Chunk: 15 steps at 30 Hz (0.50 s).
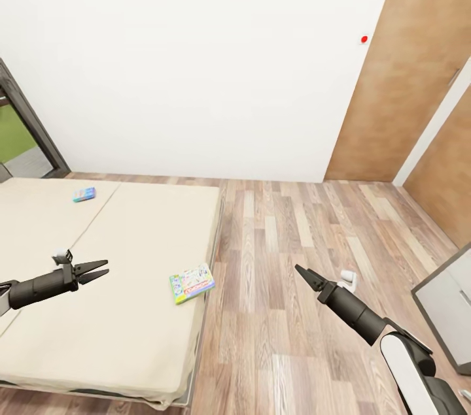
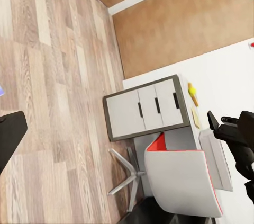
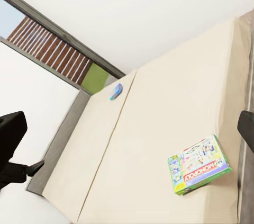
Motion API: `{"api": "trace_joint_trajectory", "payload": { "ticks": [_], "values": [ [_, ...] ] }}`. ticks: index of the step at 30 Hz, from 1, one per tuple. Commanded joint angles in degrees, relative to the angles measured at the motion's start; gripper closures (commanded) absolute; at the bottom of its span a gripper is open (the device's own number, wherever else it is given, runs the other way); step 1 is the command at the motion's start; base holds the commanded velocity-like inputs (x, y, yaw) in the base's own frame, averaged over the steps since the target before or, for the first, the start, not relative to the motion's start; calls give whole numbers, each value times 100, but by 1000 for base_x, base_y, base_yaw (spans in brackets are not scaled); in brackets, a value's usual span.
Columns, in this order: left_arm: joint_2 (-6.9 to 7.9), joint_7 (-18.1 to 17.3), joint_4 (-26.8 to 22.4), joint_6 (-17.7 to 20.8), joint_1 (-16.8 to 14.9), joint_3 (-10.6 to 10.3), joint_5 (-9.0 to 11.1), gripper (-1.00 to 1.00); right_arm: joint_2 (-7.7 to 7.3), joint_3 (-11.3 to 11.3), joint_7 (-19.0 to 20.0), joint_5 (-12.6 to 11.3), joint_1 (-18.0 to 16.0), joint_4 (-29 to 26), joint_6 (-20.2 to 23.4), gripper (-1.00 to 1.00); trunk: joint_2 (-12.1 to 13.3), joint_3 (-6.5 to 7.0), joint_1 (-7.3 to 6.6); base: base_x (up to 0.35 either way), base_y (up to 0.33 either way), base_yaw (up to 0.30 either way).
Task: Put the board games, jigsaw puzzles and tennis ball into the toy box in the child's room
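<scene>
**Both bed games not yet collected**

I am holding my left claw (image 1: 97, 270) out low over the near part of the bed (image 1: 124, 323), its fingers parted a little and carrying nothing. My right claw (image 1: 306, 274) is hanging over the wood-plank floor (image 1: 294, 219) beside the bed, its fingers standing wide apart and likewise carrying nothing.

Just beyond my left claw, the green-edged board game (image 1: 191, 282) with the white busy cover is lying flat on the mattress near the bed's floor-side edge; my right wrist camera is showing it (image 3: 199, 164) face up, lettered MONOPOLY. Farther off, near the far end of the bed and close to the seam between the two mattress halves, the small blue board game (image 1: 84, 194) is lying untouched.

To my right, as my left wrist camera is showing, the bench (image 2: 209, 128) with its white drawer fronts (image 2: 148, 109) is standing against the wall, a white chair (image 2: 182, 179) in front of it. Yellow things are lying on its top, too small to identify, and I cannot make out the toy box.

I am judging the task as barely begun: both bed games are waiting to be picked up and carried across, nearer one first.
</scene>
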Motion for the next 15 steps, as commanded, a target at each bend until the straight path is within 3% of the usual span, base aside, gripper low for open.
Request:
{"api": "trace_joint_trajectory", "payload": {
  "ticks": [1,15],
  "values": [
    [1,-23,1,60,-5,36,-41,-100,0,-8,3,-46,-4,-2,49,-100,-10,-1,4,0,0,0],
    [1,-23,1,57,-5,36,-41,-100,0,-12,-8,-43,-4,-2,49,-100,-10,132,4,0,0,0]
  ]
}}
